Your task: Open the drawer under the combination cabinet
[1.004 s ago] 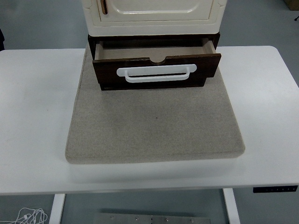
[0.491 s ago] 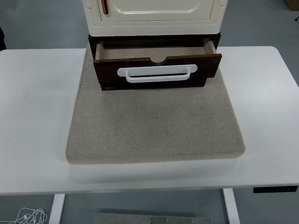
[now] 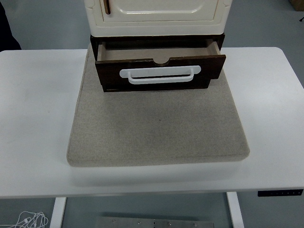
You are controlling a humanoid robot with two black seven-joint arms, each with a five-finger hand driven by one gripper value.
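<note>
A cream cabinet [image 3: 156, 14] with a closed door stands at the back of a grey mat [image 3: 159, 126]. Under it is a dark brown drawer [image 3: 160, 69] with a white handle [image 3: 160, 75]. The drawer is pulled out toward me, and its pale inside [image 3: 152, 53] shows nothing in it. Neither of my hands is in the picture.
The mat lies on a white table [image 3: 33, 109]. A dark shape, maybe a person's sleeve [image 3: 8, 31], shows at the top left edge. White cables [image 3: 28, 221] lie on the floor below the table's near edge.
The dark shape at the top left edge has come further into view. The drawer and cabinet have not moved.
</note>
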